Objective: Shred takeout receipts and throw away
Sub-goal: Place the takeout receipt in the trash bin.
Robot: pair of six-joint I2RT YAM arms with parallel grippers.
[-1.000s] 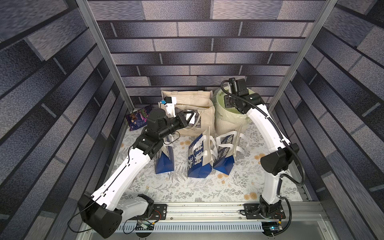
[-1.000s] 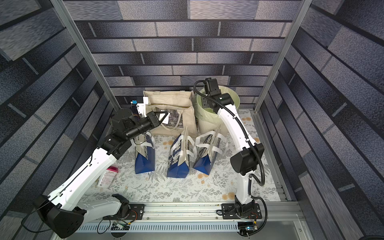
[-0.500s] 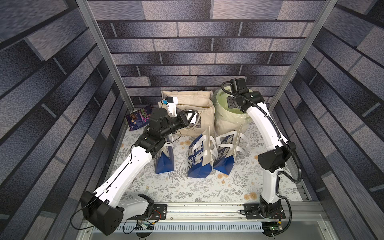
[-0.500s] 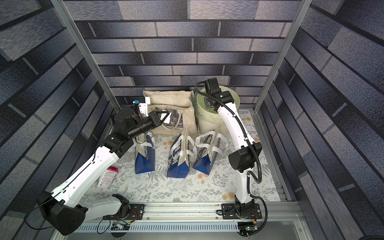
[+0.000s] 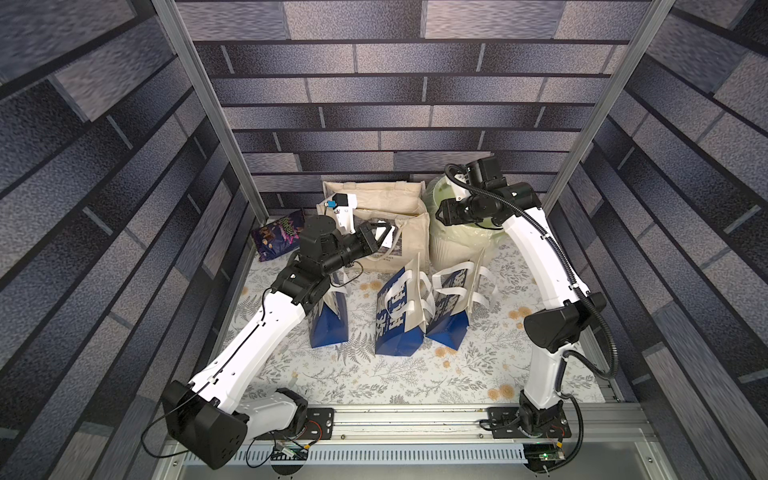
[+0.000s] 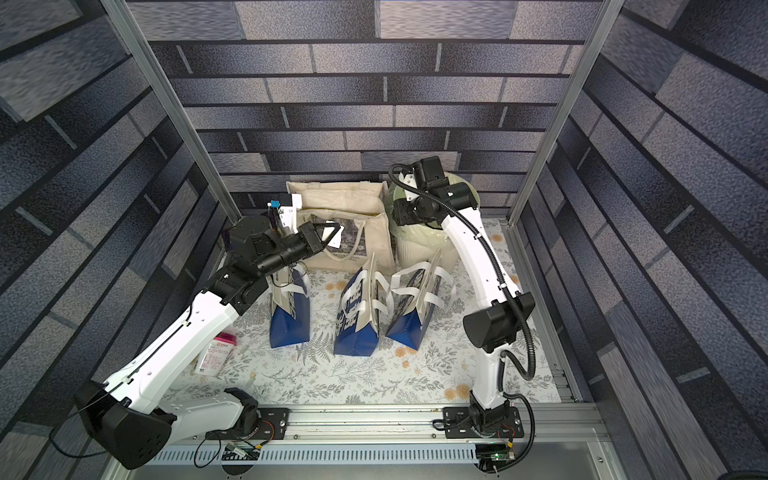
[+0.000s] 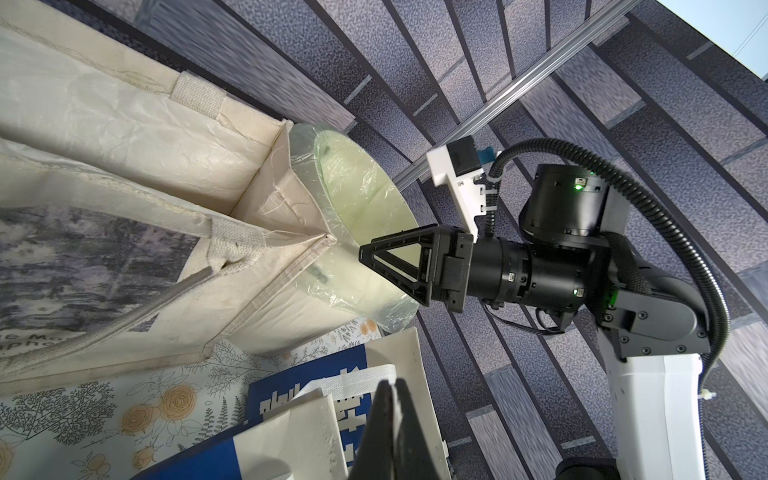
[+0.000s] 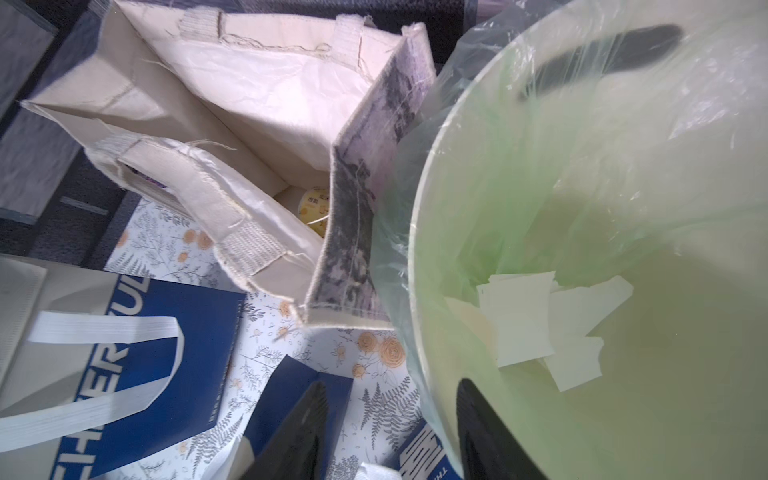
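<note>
At one o'clock, the round pale bin lined with green plastic [image 5: 451, 249] holds torn white receipt pieces [image 8: 523, 320]; the right gripper [image 8: 390, 382] hangs over its rim, jaws apart. At eleven o'clock, the closed left gripper [image 7: 392, 390] seemingly pinches a white slip [image 6: 333, 240].

Floral-print cloth [image 5: 374, 382] covers table, brick-pattern walls [image 5: 374, 104] on three sides. Three blue-and-white paper bags with white strap handles stand in row at centre: left bag [image 5: 328, 328] apart, middle bag [image 5: 395, 332] and right bag [image 5: 449, 328] just beside each other. Beige tote bag [image 5: 405, 249] stands open at 12 o'clock, yellow-printed tub [image 8: 316, 205] at its bottom. Purple snack packet [image 5: 277, 239] at 10 o'clock by wall. Pink-topped white packet [image 6: 216, 353] lies flat at 8 o'clock. Aluminium rail [image 5: 415, 419] runs along 6 o'clock edge.
</note>
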